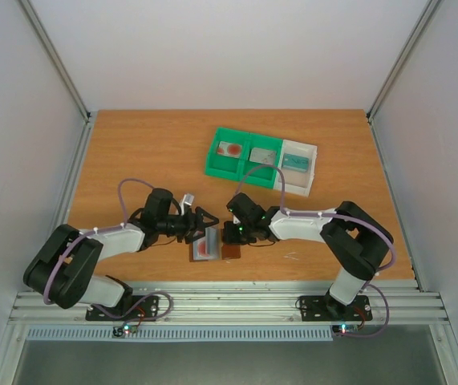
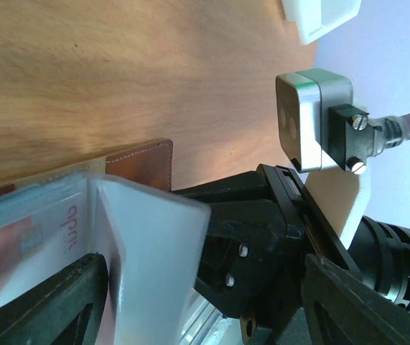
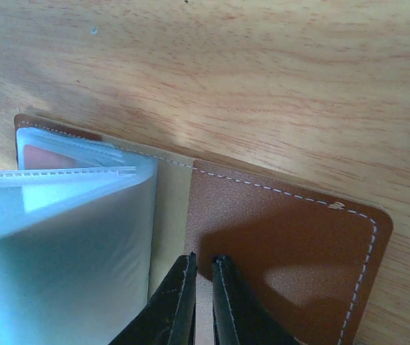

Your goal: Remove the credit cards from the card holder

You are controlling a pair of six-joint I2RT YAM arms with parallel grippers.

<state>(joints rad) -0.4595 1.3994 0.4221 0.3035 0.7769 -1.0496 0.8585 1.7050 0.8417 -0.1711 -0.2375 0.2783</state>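
The card holder (image 1: 212,245) lies open near the table's front edge, a brown leather bifold with translucent blue-grey sleeves. In the right wrist view its brown flap (image 3: 283,237) lies flat and the sleeves (image 3: 61,244) stand up at the left. My right gripper (image 3: 203,262) is shut, with its tips resting on the flap beside the spine; it also shows in the top view (image 1: 233,233). My left gripper (image 2: 201,302) is open, with its fingers on either side of a raised sleeve (image 2: 147,259). A card with a red patch and print (image 2: 25,244) sits in the pockets. The left gripper also shows in the top view (image 1: 200,224).
A green-and-white compartment tray (image 1: 249,167) stands behind the arms at centre right, with a card-like item in each of its three compartments. Its white corner (image 2: 319,18) shows in the left wrist view. The right wrist's camera (image 2: 312,118) is close to my left gripper.
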